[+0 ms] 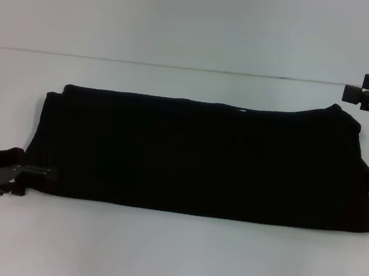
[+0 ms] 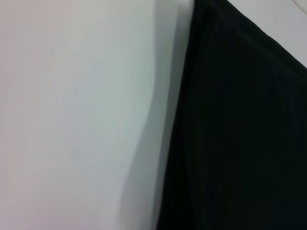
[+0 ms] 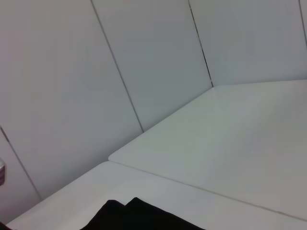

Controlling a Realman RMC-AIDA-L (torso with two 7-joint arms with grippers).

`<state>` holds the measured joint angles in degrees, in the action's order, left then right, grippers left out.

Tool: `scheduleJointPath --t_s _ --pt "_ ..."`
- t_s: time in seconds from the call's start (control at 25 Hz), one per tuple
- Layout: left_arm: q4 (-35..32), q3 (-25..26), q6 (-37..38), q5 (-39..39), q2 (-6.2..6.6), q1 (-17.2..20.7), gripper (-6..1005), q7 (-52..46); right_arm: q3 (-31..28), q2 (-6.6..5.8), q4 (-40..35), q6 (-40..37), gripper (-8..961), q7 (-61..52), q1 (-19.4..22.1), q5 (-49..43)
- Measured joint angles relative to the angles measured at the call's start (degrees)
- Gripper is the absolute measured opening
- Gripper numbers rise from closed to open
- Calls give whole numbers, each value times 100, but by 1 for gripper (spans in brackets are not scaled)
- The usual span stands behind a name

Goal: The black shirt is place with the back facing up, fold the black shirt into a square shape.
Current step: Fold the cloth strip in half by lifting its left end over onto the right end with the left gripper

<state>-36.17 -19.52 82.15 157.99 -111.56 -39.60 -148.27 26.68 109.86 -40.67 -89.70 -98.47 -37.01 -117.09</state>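
Your black shirt [image 1: 205, 157] lies folded into a wide band across the middle of the white table [image 1: 171, 256]. Your left gripper [image 1: 34, 171] sits at the shirt's left end, fingers wide open at the cloth edge. Your right gripper [image 1: 351, 94] hovers off the far right corner, fingers wide open, holding nothing.

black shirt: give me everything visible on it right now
The black shirt is plain soft dark fabric, lying flat on the white table as a wide band, already folded lengthwise. Its edges look doubled at the far left corner, and no lettering shows. A tiny pale speck sits on its far edge. Its right end flares out unevenly. The left gripper is at its near left corner, apparently touching the fabric. The right gripper hangs clear beyond the far right corner.
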Motion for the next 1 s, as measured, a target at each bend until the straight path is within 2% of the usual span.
scheduleJointPath --t_s 0.56,1.0 --pt "49 5 -155 -21 21 -94 875 -9 4 0 -4 5 916 -10 14 3" --pt "49 17 -229 -89 21 -129 833 53 4 0 4 5 915 -9 18 3"
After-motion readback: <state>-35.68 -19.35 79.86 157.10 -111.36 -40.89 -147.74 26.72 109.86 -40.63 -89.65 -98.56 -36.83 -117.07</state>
